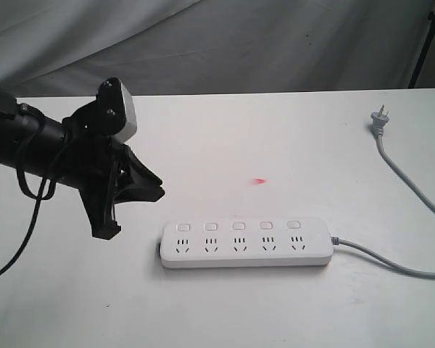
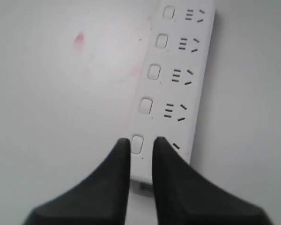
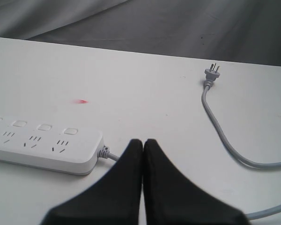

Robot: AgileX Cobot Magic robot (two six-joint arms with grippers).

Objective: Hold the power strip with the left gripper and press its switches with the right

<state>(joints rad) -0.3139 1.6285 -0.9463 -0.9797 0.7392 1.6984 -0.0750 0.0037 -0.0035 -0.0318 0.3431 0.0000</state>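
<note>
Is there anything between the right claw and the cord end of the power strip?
Only the grey cord leaving the power strip, lying on bare white table; the right wrist view shows it running toward the shut right claw.

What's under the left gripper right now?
The power strip's end; its last switch shows between the fingers of the left gripper. They cover most of that end's socket.

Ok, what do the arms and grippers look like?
The left arm is a black tube with a black cable and a pale grey camera box on a black wrist bracket. The left gripper and right gripper have matte black fingers tapering to rounded tips. The right arm is out of view.
</note>
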